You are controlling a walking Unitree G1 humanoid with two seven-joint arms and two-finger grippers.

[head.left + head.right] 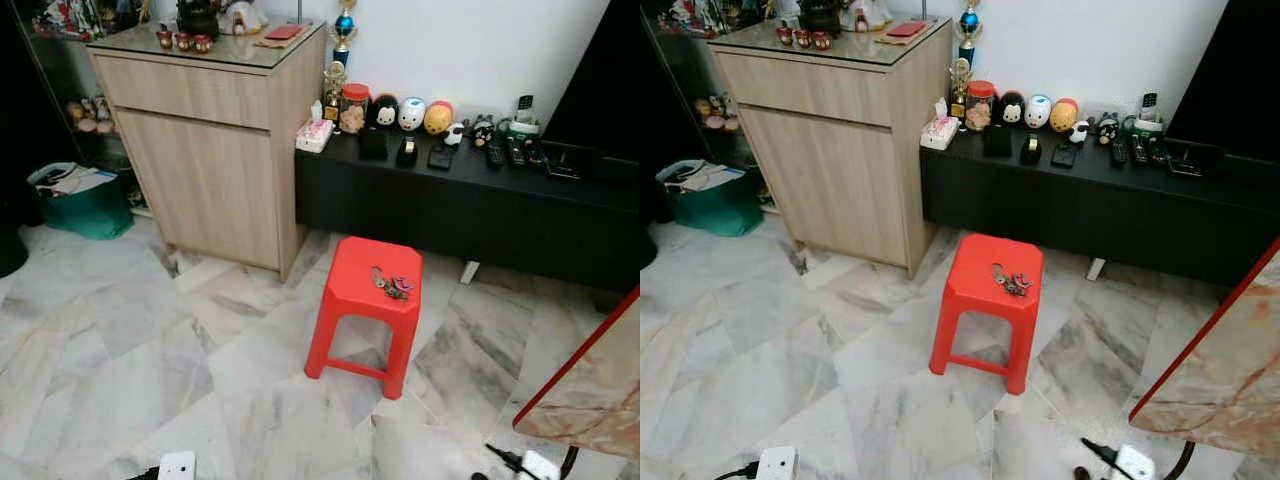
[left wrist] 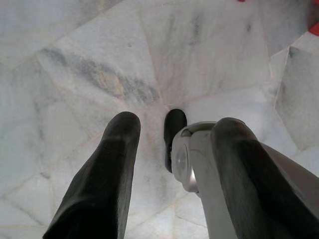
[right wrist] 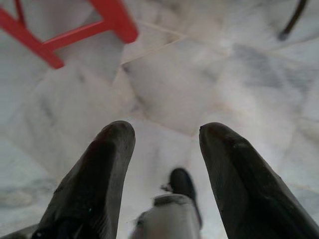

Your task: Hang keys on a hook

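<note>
Keys [image 1: 392,284] lie on a red stool [image 1: 350,290]; wooden cabinet [image 1: 210,170] at ten o'clock. Left hand [image 2: 172,130] and right hand [image 3: 167,137] hang spread over the floor [image 1: 120,370].

A bunch of dull metal keys [image 1: 392,284] lies on a smooth, glossy red plastic stool [image 1: 362,300] standing on a polished grey-veined marble floor [image 1: 120,350], beside a pale matt wood-grain cabinet [image 1: 210,170] with a glass top and a low matt black TV console [image 1: 470,205].
</note>
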